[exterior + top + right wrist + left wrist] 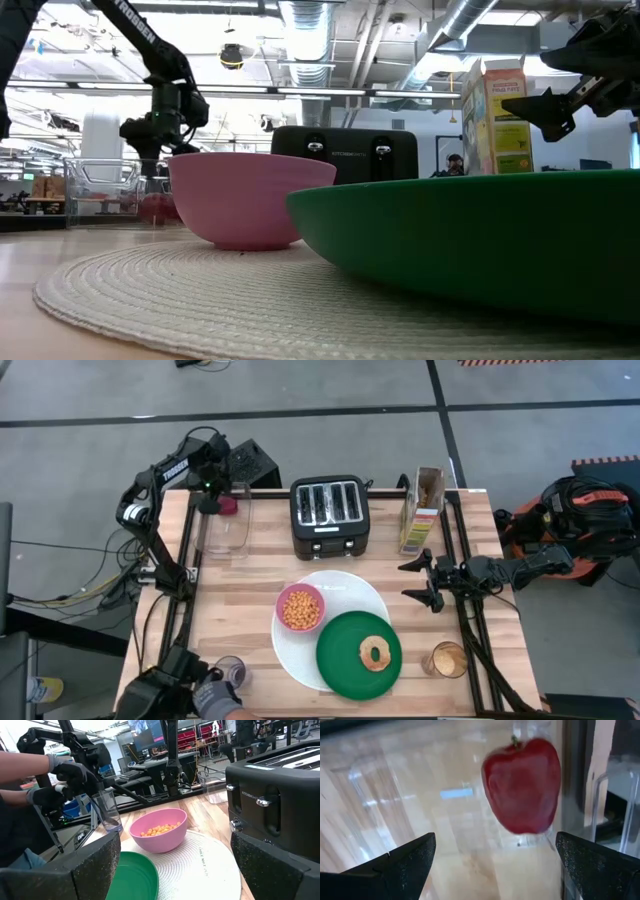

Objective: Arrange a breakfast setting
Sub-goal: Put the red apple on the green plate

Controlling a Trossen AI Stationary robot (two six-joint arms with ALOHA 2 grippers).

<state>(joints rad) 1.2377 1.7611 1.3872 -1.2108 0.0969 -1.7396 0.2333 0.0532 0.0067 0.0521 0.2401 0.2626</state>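
Observation:
A red apple (522, 785) lies at the far left of the table, at the far end of a clear rectangular container (228, 525). My left gripper (494, 847) hangs over it, open, a finger on each side, touching nothing. My right gripper (432, 580) is open and empty at the right, level with the large white round plate (345, 588), which looks woven like a mat. On that plate stand a pink bowl (300, 608) of orange cereal and a dark-green plate (345, 660) bearing a bagel ring (376, 654). No spoon shows.
A black toaster (330, 515) and a cereal box (425, 510) stand at the back. A tumbler of cereal (448, 659) stands near right. A person's gloved hand (215, 697) is near a clear tumbler (230, 668) at the near left edge.

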